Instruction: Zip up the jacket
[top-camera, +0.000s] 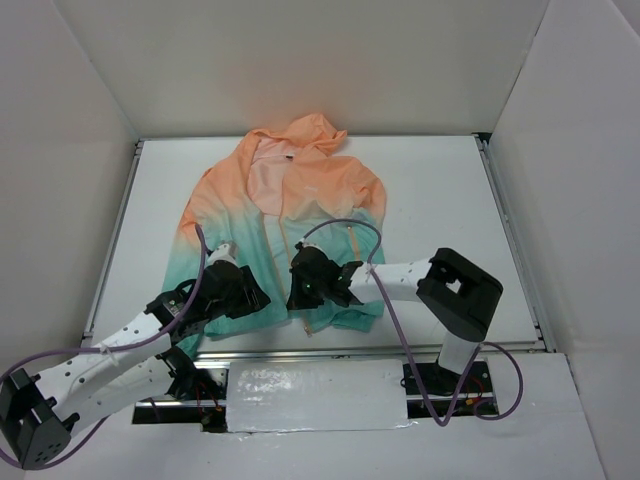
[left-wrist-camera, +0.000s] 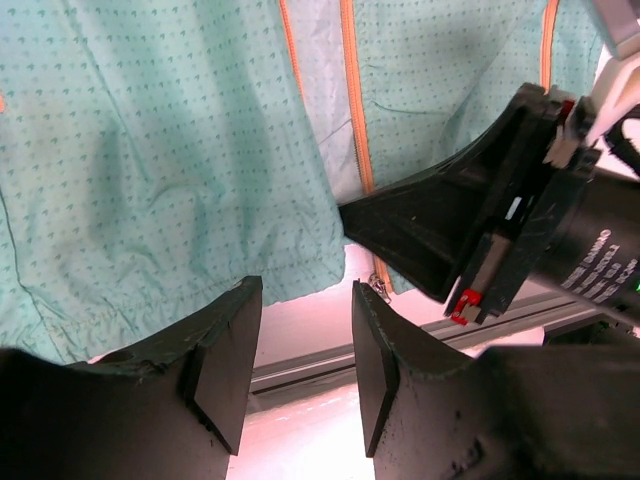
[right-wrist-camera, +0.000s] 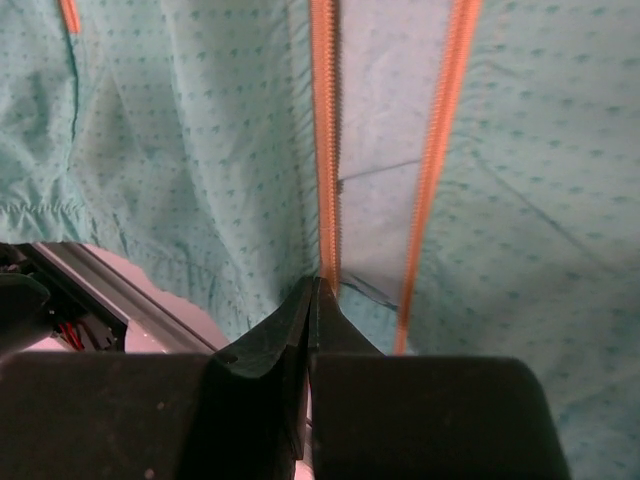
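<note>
The jacket lies flat on the table, peach hood far, teal hem near, its front unzipped at the bottom. In the right wrist view two orange zipper tapes run apart. My right gripper is shut, its tips pressed against the lower end of the left tape; whether fabric is pinched does not show. The zipper slider hangs at the hem just below the right gripper. My left gripper is open with nothing between its fingers, just short of the teal hem.
A metal rail runs along the table's near edge right under the hem. White walls enclose the table on three sides. The right arm's black elbow stands to the right of the jacket. A pale padded strip lies between the arm bases.
</note>
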